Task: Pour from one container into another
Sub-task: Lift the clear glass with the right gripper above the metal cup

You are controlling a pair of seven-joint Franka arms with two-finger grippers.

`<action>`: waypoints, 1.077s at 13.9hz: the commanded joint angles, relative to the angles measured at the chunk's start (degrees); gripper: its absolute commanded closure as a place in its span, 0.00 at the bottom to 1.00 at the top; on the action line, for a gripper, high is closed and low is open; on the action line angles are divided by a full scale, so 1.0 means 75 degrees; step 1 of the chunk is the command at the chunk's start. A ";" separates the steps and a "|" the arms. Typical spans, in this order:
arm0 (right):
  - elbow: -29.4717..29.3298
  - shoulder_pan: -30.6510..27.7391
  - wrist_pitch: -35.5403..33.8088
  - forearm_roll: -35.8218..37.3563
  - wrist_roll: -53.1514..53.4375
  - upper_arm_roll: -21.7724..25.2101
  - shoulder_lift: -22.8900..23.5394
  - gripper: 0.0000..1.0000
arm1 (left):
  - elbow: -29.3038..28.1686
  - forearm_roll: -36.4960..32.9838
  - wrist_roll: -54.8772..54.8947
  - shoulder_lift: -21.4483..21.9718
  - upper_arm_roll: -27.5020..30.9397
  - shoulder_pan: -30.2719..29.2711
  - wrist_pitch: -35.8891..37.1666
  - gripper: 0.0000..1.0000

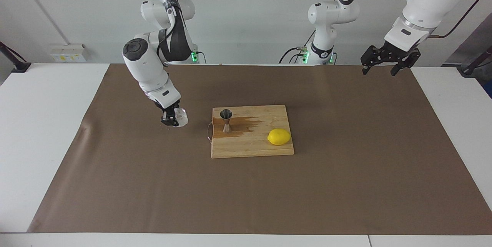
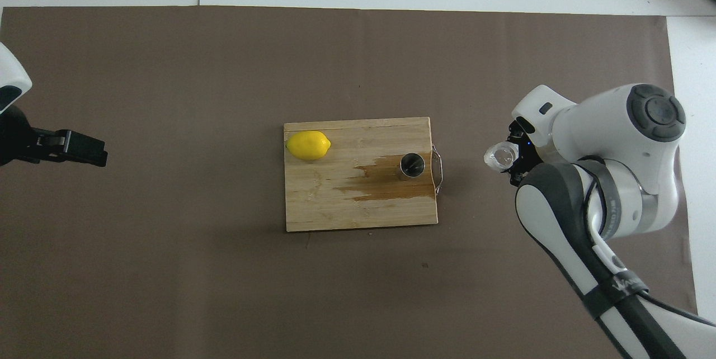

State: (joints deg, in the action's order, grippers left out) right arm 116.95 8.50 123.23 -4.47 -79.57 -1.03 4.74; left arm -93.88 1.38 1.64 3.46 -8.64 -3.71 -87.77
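Pour not started: right gripper (image 1: 173, 119) pinching glass cup (image 1: 180, 117) over paper beside cutting board (image 1: 251, 151), steel jigger (image 1: 226, 120) waiting upright; left gripper (image 1: 385, 63) spread, idle.

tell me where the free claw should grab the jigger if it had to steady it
Judging by its shape, at the narrow waist of the jigger, where the two cones meet. It stands upright on the cutting board, so come in level from the lemon's side, below the open top cone.
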 commanded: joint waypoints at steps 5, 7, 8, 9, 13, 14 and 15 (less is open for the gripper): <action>-0.0475 0.0718 -0.0247 0.0841 0.1280 -0.0026 0.0095 1.00 | -0.0010 0.0050 -0.0066 0.0090 -0.0020 -0.0056 0.0124 0.00; -0.0593 0.0975 -0.0271 0.1180 0.1654 -0.0026 0.0106 1.00 | -0.0010 0.0050 -0.0054 0.0078 -0.0020 -0.0056 0.0124 0.00; -0.0674 0.1058 -0.0317 0.1333 0.1784 -0.0026 0.0129 1.00 | -0.0010 0.0050 -0.0066 0.0089 -0.0020 -0.0056 0.0124 0.00; -0.0814 0.1151 -0.0445 0.1416 0.1820 -0.0026 0.0257 1.00 | -0.0010 0.0050 -0.0066 0.0090 -0.0020 -0.0056 0.0124 0.00; -0.1167 0.1620 -0.0704 0.2107 0.2394 -0.0026 0.0434 1.00 | -0.0010 0.0050 -0.0066 0.0078 -0.0020 -0.0056 0.0124 0.00; -0.1167 0.1714 -0.0693 0.2305 0.2406 -0.0026 0.0434 1.00 | -0.0010 0.0050 -0.0066 0.0090 -0.0020 -0.0056 0.0124 0.00; -0.1179 0.1785 -0.0716 0.2562 0.2441 -0.0026 0.0458 1.00 | -0.0010 0.0050 -0.0066 0.0078 -0.0020 -0.0056 0.0124 0.00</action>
State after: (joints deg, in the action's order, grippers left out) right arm 109.80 20.95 119.24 11.27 -62.83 -1.19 7.07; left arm -93.88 1.38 1.63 3.46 -8.64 -3.71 -87.76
